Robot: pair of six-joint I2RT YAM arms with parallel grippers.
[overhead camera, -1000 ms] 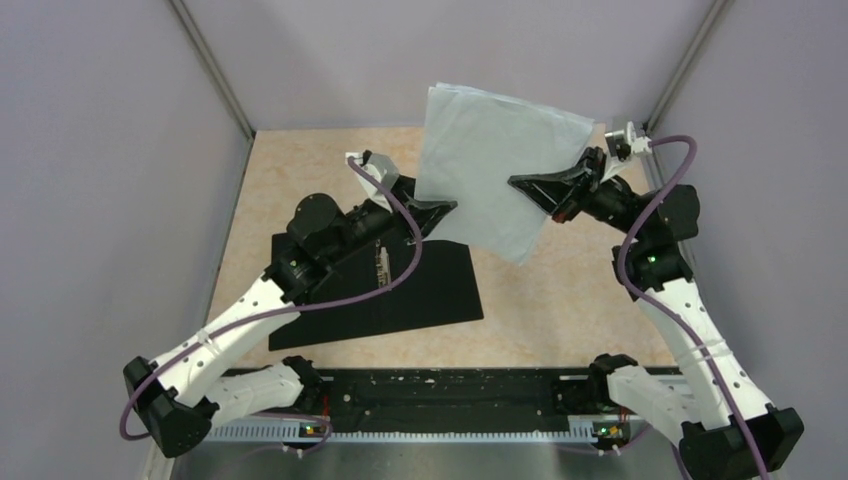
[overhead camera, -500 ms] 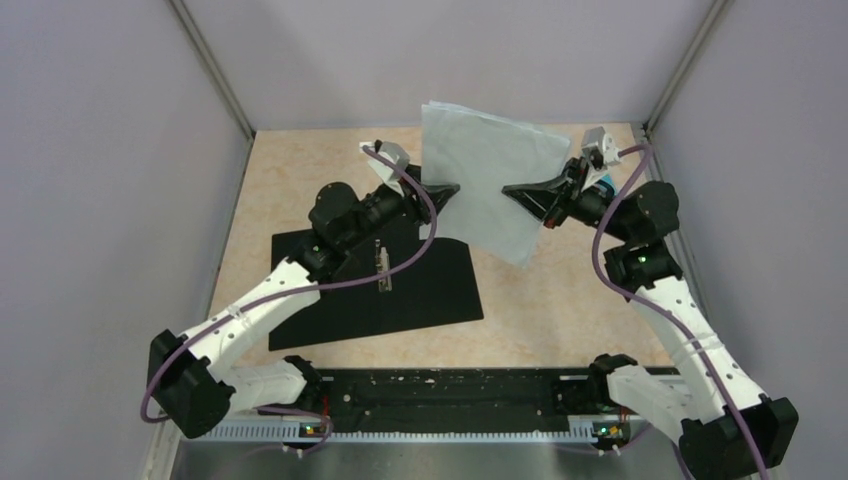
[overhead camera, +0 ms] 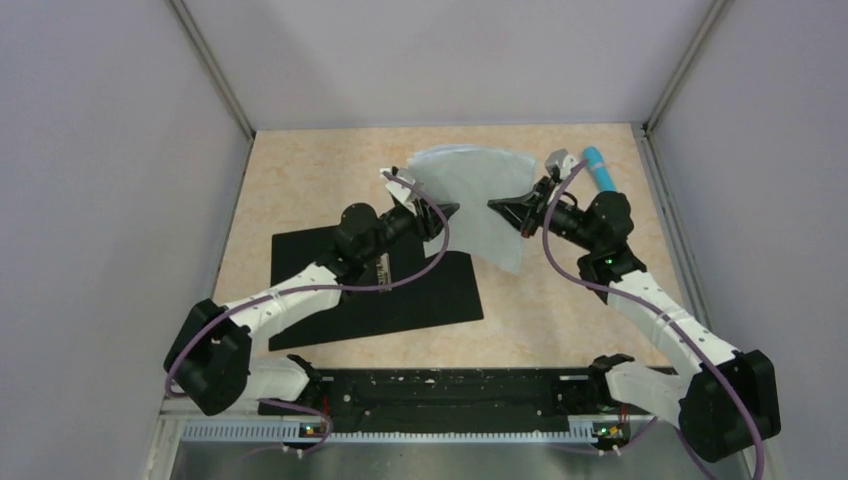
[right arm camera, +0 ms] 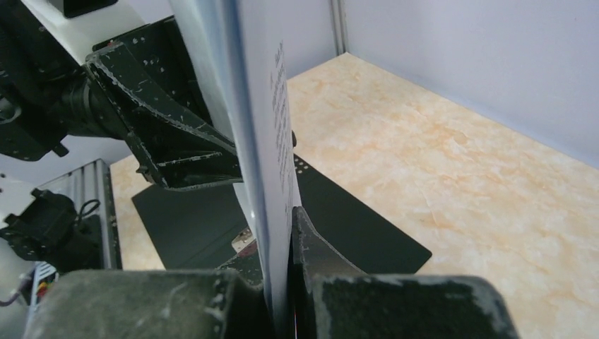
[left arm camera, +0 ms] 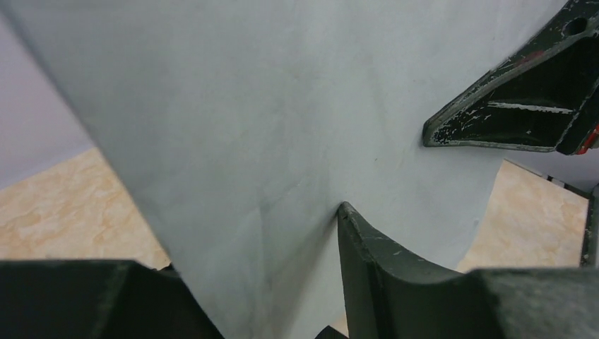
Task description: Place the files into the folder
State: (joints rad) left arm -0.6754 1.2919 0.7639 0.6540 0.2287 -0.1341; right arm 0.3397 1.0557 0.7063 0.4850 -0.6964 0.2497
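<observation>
White sheets (overhead camera: 470, 190) hang pinched in right claw (overhead camera: 493, 205) near folder (overhead camera: 420, 295); left claw (overhead camera: 455, 210), half-open astride them, should clamp before lowering.

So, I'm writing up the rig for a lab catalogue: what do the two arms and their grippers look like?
Both the left arm and right arm have white link shells, black joint housings and a purple cable looping alongside. The left gripper and right gripper each carry two black tapered fingers, scuffed pale along their edges.
</observation>
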